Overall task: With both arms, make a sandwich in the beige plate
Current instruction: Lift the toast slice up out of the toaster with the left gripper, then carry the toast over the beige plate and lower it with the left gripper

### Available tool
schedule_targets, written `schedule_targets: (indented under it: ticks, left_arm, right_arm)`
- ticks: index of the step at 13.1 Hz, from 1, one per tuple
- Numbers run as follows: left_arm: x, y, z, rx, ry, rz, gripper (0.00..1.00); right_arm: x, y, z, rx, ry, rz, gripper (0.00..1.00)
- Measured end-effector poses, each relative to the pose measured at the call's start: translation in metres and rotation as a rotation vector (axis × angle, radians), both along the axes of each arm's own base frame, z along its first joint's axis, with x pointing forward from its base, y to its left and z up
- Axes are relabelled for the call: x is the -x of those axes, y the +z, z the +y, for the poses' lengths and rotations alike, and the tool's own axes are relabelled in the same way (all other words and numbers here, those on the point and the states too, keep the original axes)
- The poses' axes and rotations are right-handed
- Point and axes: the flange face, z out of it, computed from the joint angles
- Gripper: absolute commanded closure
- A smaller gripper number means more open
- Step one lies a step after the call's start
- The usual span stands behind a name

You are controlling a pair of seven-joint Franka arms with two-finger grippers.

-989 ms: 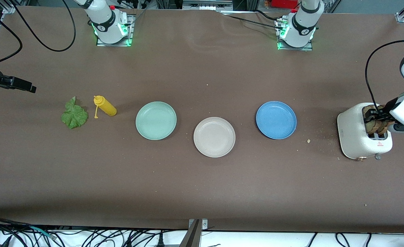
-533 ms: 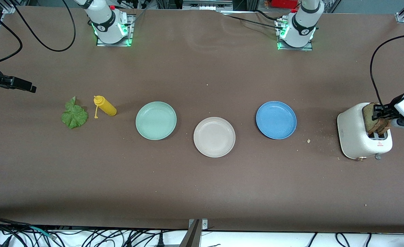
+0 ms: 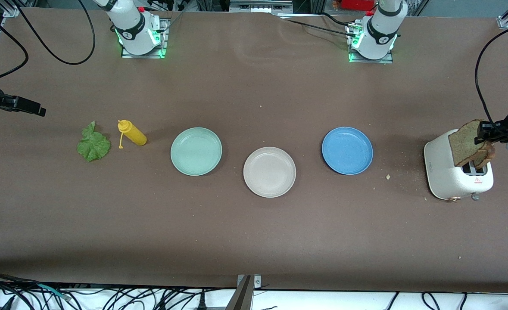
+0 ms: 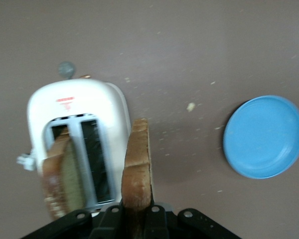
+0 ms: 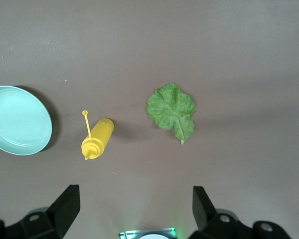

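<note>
Front camera looks down across the table (image 3: 254,241); wrist cameras face straight down.

I can read no words anywhere; only a small red warning mark sits on my toaster (image 3: 456,178), its text illegible.

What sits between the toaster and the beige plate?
The blue plate sits between toaster and beige plate, with crumbs nearby, seen in the front view.

The left tool (image 3: 480,131) holds a bread slice (image 3: 464,142) over the toaster (image 3: 445,174); a second slice (image 4: 62,179) sits in its slot below.
</note>
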Motion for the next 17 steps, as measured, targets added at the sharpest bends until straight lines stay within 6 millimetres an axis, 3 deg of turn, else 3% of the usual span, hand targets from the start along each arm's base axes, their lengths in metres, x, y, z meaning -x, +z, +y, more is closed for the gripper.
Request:
schedule_targets:
  ticks: [2, 5, 8, 11, 15, 17]
  left_arm:
    - [-0.007, 0.001, -0.038, 0.058, 0.025, 0.013, 1.0]
    - [-0.015, -0.002, -0.12, 0.173, 0.069, 0.046, 1.0]
    - [-0.015, -0.02, -0.191, 0.184, 0.037, 0.107, 1.0]
    - [-0.016, -0.059, -0.247, 0.313, 0.03, 0.202, 1.0]
    - [-0.016, -0.127, -0.308, 0.566, 0.113, 0.366, 1.0]
    - [-0.018, -0.143, -0.332, 0.613, 0.129, 0.381, 1.0]
  right_arm:
    - [0.0, 0.0, 0.0, 0.0, 0.0, 0.0, 0.0]
    - [0.0, 0.0, 0.0, 0.0, -0.001, 0.001, 0.0]
    - [0.0, -0.001, -0.001, 0.0, -0.001, 0.002, 0.0]
    - [0.0, -0.001, -0.001, 0.0, -0.002, 0.003, 0.0]
    - [0.0, -0.002, -0.002, 0.0, -0.004, 0.004, 0.0]
    - [0.0, -0.005, -0.003, 0.0, -0.006, 0.01, 0.0]
